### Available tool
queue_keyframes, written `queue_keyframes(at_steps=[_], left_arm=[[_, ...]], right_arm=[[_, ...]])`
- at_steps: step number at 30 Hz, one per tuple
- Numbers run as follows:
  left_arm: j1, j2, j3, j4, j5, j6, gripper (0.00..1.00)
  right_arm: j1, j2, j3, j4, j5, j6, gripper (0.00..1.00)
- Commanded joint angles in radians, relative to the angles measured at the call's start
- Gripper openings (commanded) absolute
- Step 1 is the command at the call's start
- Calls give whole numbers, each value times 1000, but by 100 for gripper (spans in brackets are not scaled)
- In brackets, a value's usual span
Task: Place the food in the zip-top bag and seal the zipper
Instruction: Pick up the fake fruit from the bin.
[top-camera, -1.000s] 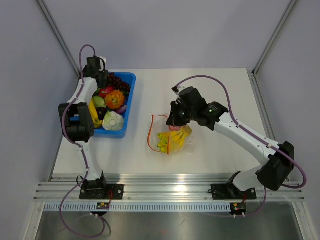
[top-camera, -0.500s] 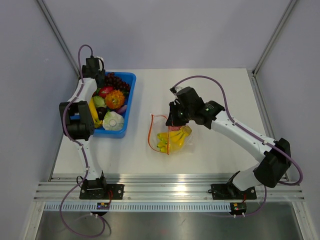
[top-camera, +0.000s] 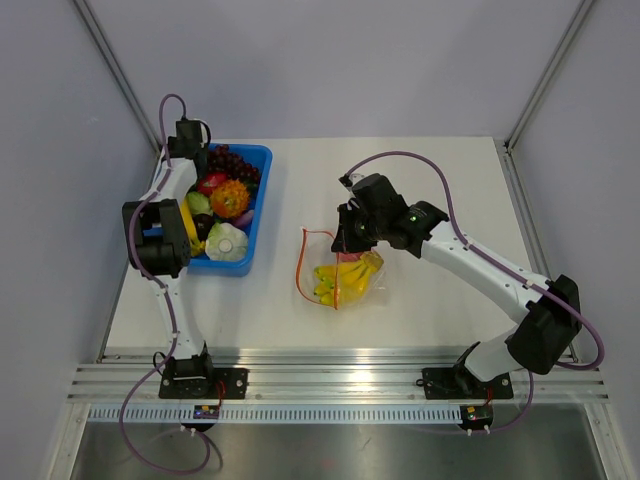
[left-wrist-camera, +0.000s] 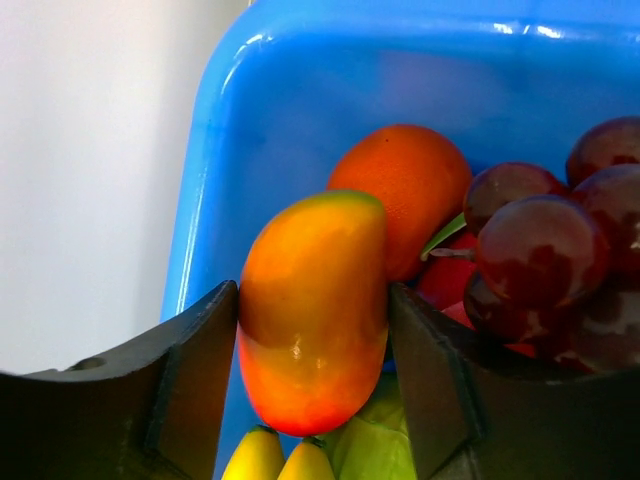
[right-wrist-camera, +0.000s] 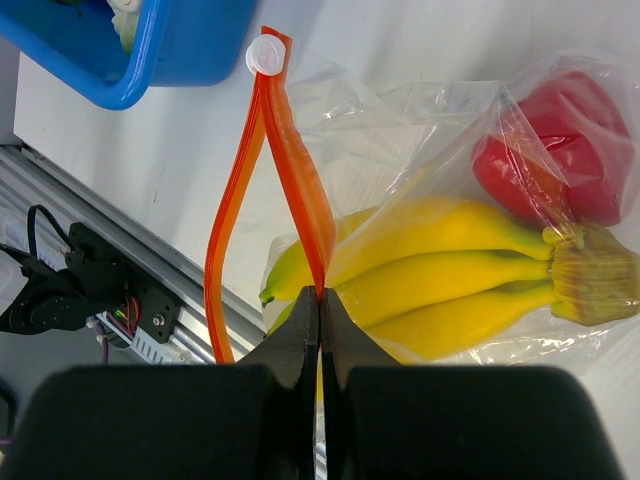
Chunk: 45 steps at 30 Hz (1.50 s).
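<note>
The clear zip-top bag (top-camera: 350, 280) lies on the table with yellow bananas (right-wrist-camera: 450, 270) and a red fruit (right-wrist-camera: 550, 160) inside. Its red-orange zipper (right-wrist-camera: 295, 170) gapes open in a loop, with a white slider (right-wrist-camera: 263, 55) at the far end. My right gripper (right-wrist-camera: 320, 300) is shut on one zipper strip, and it stands over the bag's mouth in the top view (top-camera: 345, 235). My left gripper (left-wrist-camera: 313, 300) is shut on an orange-red mango-like fruit (left-wrist-camera: 315, 350) over the back of the blue tray (left-wrist-camera: 230, 120). In the top view this gripper (top-camera: 197, 160) is at the tray's far left corner.
The blue tray (top-camera: 262, 190) holds dark grapes (left-wrist-camera: 560, 250), an orange (left-wrist-camera: 410, 185), a green piece, small bananas and other toy food. The table's front rail (right-wrist-camera: 110, 250) runs close below the bag. White table surface lies to the right of the bag.
My right gripper has stayed in place over the bag's mouth, still on the zipper. My left arm has barely moved at the tray.
</note>
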Motion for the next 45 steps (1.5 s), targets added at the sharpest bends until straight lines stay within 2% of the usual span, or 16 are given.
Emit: queue_keyframes(at_steps=[1, 2, 6, 8, 13, 23, 26, 31, 33, 37, 45], left_arm=[[6, -23, -17, 62, -52, -32, 57], [6, -44, -22, 62, -53, -40, 51], [4, -135, -52, 68, -46, -61, 39], [3, -185, -94, 76, -37, -69, 37], [-5, -351, -186, 105, -4, -80, 23], [-33, -604, -342, 87, 81, -107, 16], [-44, -658, -361, 33, 147, -161, 15], [-54, -828, -439, 8, 353, -242, 13], [-66, -918, -527, 28, 399, -242, 13], [-108, -1044, -580, 24, 492, -288, 8], [-191, -1207, -664, -61, 655, -336, 6]], right_arm=[[6, -5, 42, -9, 11, -16, 0], [4, -8, 40, -8, 11, -16, 0], [4, -21, 33, -2, 11, -13, 0], [6, -28, 27, 1, 9, -8, 0], [6, -50, 10, 24, -6, 6, 0], [6, -81, -44, 61, -22, 35, 0], [4, -81, -53, 72, -14, 41, 0], [6, -62, -38, 77, -2, 52, 0], [6, -35, -20, 84, -9, 64, 0], [6, -2, 2, 100, -31, 85, 0], [15, 136, 121, 129, -65, 105, 0]])
